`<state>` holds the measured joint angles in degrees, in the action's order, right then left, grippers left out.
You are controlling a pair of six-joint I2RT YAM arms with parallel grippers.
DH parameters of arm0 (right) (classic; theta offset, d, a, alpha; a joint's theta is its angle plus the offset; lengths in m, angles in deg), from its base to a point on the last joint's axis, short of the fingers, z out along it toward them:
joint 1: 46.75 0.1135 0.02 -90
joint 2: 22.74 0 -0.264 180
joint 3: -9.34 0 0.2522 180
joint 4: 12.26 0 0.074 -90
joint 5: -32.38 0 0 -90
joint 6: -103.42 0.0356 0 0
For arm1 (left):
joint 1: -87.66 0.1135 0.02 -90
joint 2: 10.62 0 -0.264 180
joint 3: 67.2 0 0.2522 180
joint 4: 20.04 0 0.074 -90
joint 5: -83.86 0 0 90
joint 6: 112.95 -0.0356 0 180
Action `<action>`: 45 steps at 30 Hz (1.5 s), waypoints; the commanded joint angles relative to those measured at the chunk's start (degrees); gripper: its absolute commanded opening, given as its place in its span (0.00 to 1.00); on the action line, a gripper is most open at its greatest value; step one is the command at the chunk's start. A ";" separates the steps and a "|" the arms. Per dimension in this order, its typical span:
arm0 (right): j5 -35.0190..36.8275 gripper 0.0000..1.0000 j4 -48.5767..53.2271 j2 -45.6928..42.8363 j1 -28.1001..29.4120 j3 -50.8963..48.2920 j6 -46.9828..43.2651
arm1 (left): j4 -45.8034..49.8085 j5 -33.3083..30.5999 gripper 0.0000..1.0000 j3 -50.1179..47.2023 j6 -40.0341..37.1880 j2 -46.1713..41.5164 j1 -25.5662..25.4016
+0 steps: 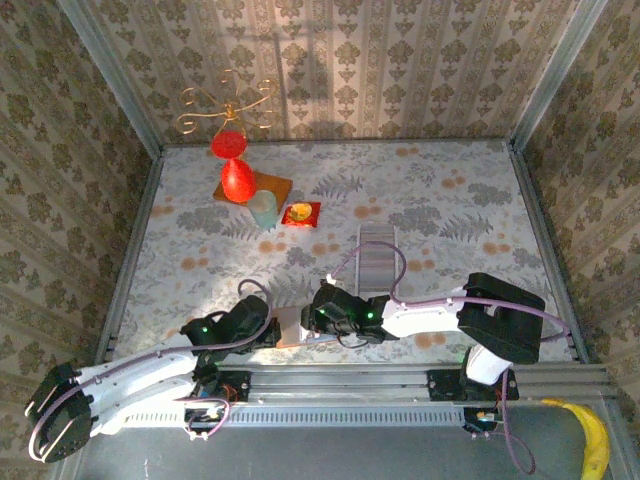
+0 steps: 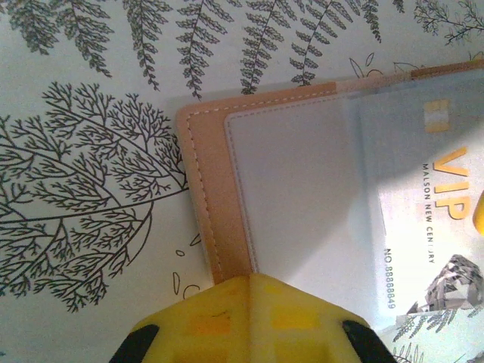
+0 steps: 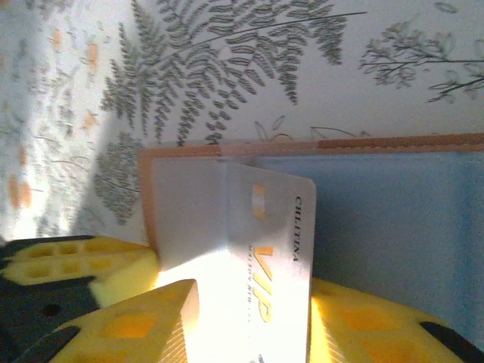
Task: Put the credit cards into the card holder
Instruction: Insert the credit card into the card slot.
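We saw left fingers point(image 2: 204, 325) pressed together on the holder point(image 2: 206, 189) edge; right fingers point(image 3: 136, 325) were spread, card point(image 3: 276, 249) between them, its far end over the open holder just ahead.

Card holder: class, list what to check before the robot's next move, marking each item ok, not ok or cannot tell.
1. Card holder lies flat on the table: ok.
2. Left fingers shut at the holder's edge: ok.
3. VIP card lies over the holder: ok.
4. Card fully seated in a pocket: cannot tell.
5. Right fingers clear of the card: cannot tell.
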<state>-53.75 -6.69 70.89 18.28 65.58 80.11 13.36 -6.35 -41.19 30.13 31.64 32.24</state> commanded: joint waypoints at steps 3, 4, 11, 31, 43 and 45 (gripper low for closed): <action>3.03 0.38 8.39 0.80 0.68 2.81 -3.91 | -0.31 0.12 0.03 -1.01 0.12 -0.41 0.21; 2.72 0.37 8.89 1.31 0.79 3.40 -4.20 | -0.32 0.21 0.03 -1.00 0.12 -0.41 0.22; 2.27 0.32 11.06 3.71 2.00 7.20 -6.39 | -0.33 0.21 0.03 -1.18 0.23 -0.34 0.15; 0.40 0.27 9.15 6.65 2.84 11.33 -5.60 | -0.60 0.21 0.03 -0.92 0.18 -0.40 0.19; 5.95 0.31 16.78 4.09 2.82 11.62 -6.50 | -0.86 0.30 0.03 -1.00 0.18 -0.43 0.17; 6.47 0.30 18.04 3.68 2.82 11.33 -6.71 | -0.86 0.38 0.03 -0.91 0.11 -0.47 0.22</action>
<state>-51.01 7.30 76.66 20.69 76.20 73.60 12.62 -6.35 -41.43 30.13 31.64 32.24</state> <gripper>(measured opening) 0.299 0.047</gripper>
